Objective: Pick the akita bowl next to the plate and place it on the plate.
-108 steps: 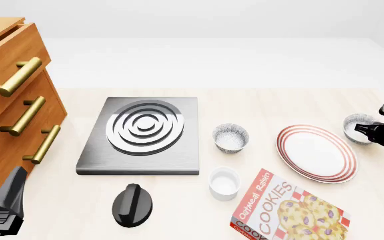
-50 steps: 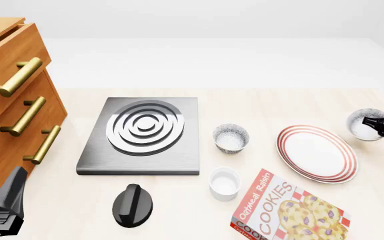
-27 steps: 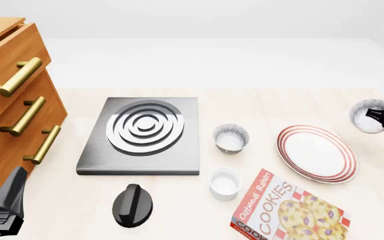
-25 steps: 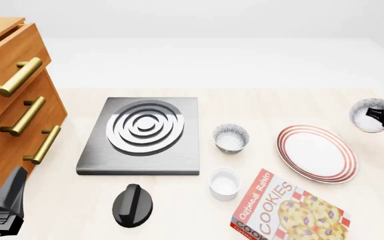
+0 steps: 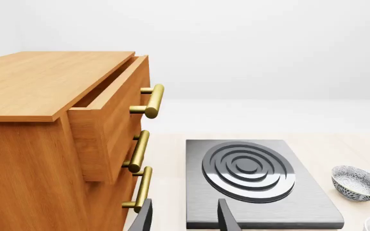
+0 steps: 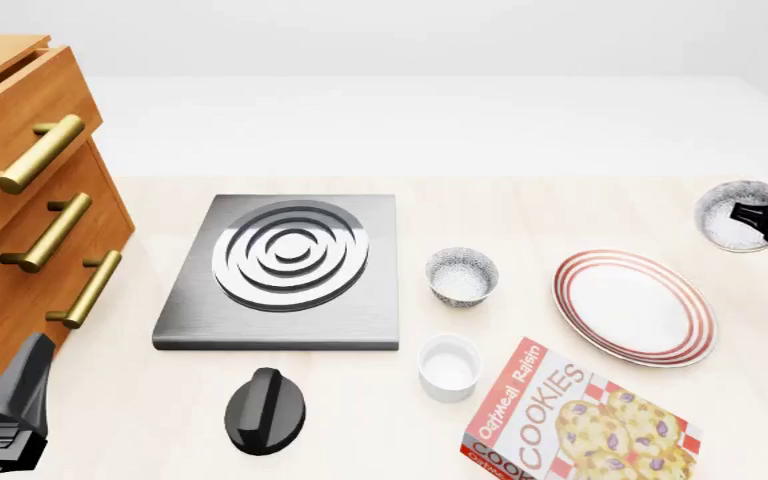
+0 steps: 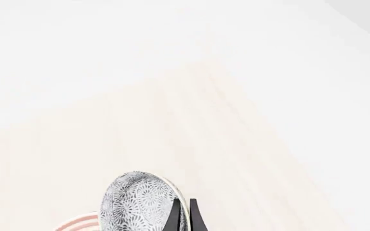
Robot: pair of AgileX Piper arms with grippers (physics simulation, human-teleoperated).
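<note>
Speckled grey akita bowl (image 6: 734, 214) sits clamped at its rim in the right gripper (image 6: 766, 219), front view, lifted beyond the plate (image 6: 634, 306), presumably for carrying over it. A look-alike bowl (image 6: 462, 275) rests on the surface. Left wrist view: left gripper (image 5: 183, 217) fingers apart, idle by the stove (image 5: 256, 182). Right wrist view: fingers pinch the bowl wall, keeping it hanging tilted.

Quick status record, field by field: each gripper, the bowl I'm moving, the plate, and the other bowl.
right gripper: shut on akita bowl's rim
akita bowl: held, tilted, beyond the plate's far right edge
plate: bare, on the table
second speckled bowl: upright, left of plate
left gripper: open, holding nothing, near the stove plate
</note>
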